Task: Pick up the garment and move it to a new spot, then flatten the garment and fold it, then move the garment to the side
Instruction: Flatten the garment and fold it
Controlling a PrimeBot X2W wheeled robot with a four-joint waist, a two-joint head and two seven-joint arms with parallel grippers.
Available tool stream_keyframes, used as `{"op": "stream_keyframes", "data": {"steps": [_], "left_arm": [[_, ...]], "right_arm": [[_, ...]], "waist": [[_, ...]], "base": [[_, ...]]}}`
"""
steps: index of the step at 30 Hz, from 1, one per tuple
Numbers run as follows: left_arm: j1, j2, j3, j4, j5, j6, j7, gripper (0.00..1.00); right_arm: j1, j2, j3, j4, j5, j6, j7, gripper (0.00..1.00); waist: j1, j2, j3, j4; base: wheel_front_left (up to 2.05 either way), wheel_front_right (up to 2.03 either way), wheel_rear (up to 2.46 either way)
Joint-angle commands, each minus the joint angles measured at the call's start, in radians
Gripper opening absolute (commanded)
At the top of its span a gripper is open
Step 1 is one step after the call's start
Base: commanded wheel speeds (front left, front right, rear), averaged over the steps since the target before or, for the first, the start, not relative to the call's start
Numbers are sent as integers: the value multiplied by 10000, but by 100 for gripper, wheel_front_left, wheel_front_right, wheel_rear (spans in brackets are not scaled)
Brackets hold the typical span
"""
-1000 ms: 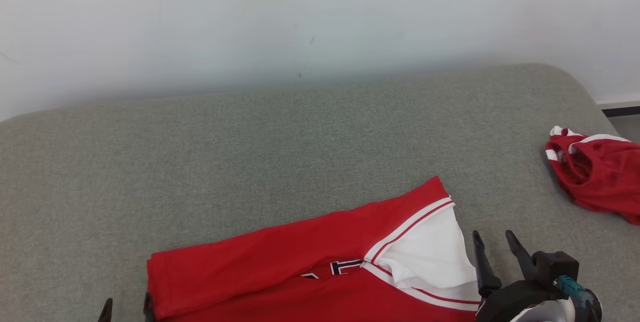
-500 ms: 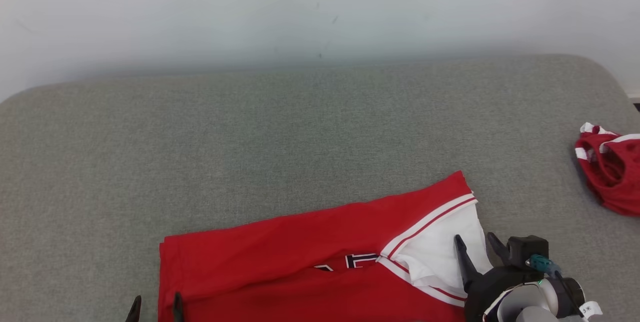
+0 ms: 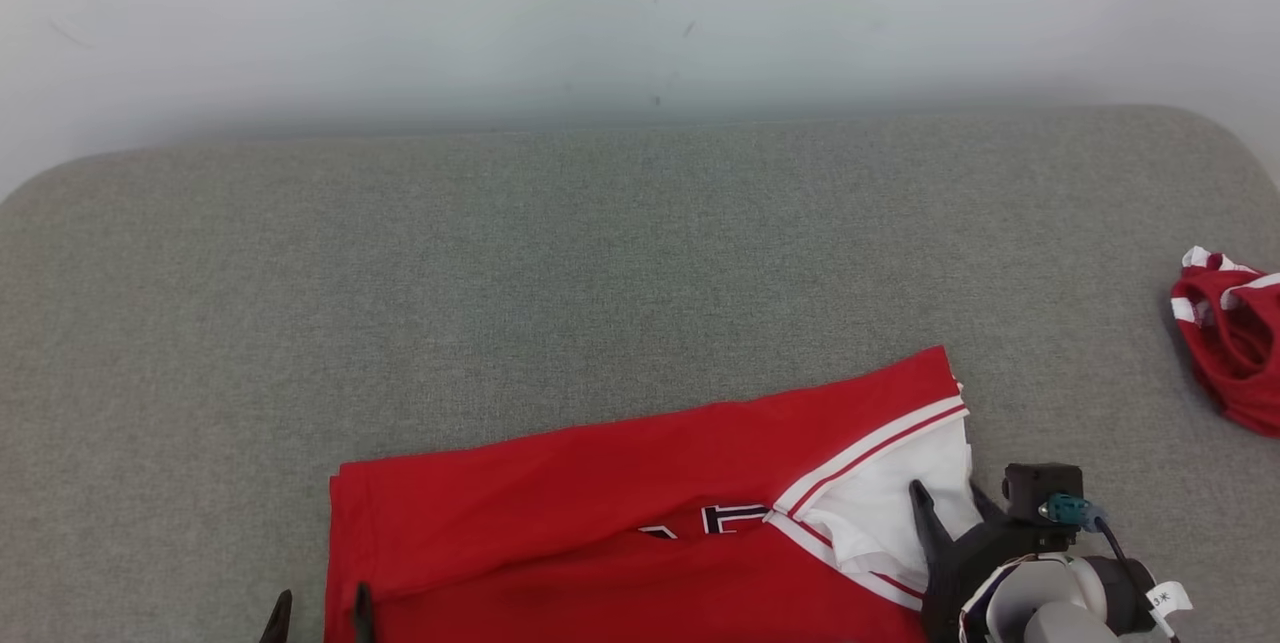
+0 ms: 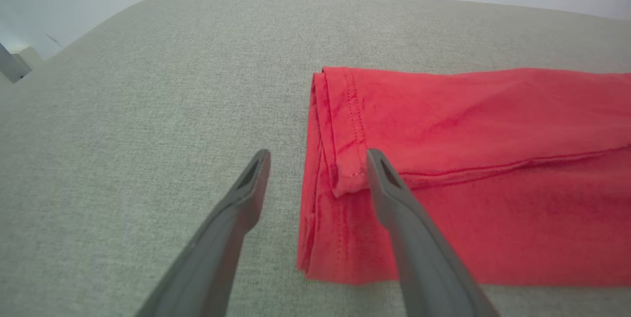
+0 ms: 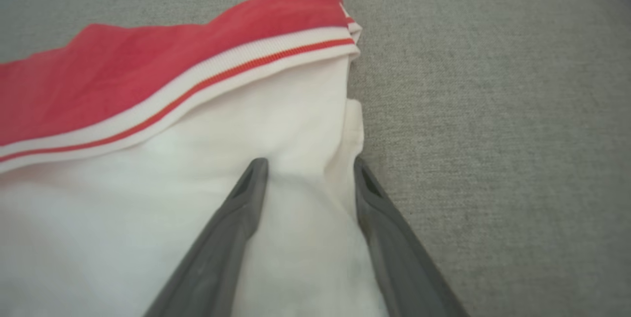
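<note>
The garment (image 3: 600,483) is a red jersey with white trim and a white inner panel, lying folded on the grey cushion (image 3: 600,253) near its front edge. My left gripper (image 3: 322,613) is open at the jersey's left end. In the left wrist view, that gripper (image 4: 318,154) straddles the folded red hem (image 4: 345,124), with one finger over the cloth and the other over bare cushion. My right gripper (image 3: 948,498) is at the jersey's right end. Its fingers stand apart around the edge of the white panel (image 5: 296,124), with white cloth between them (image 5: 309,161).
A second red and white garment (image 3: 1230,343) lies crumpled at the cushion's right edge. A pale wall (image 3: 640,13) stands behind the cushion. Bare grey cushion stretches behind and to the left of the jersey.
The head camera has shifted. My right gripper has moved left from beside the jersey onto its white panel, and its fingers have narrowed a little. My left gripper now straddles the hem.
</note>
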Motion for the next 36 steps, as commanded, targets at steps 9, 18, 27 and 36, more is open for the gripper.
{"op": "stream_keyframes", "data": {"steps": [9,18,27,36], "left_arm": [[-61,-86,152,256,87,-157,-28,100],[177,-121,212,382,-2,-228,-28,100],[405,-124,-95,711,-318,-198,-28,100],[384,-123,-429,851,-238,-278,-28,100]], "right_arm": [[132,-277,-270,598,170,-9,-387,0],[-208,-639,-1298,617,-196,-6,-1302,0],[35,-40,196,-871,192,3,-907,0],[1152,-309,2772,-3918,2093,3,890,0]], "waist": [[0,0,-144,-28],[0,0,-433,-174],[0,0,-762,-598],[0,0,-905,-605]], "base": [[0,0,0],[0,0,0],[0,0,0],[0,0,0]]}}
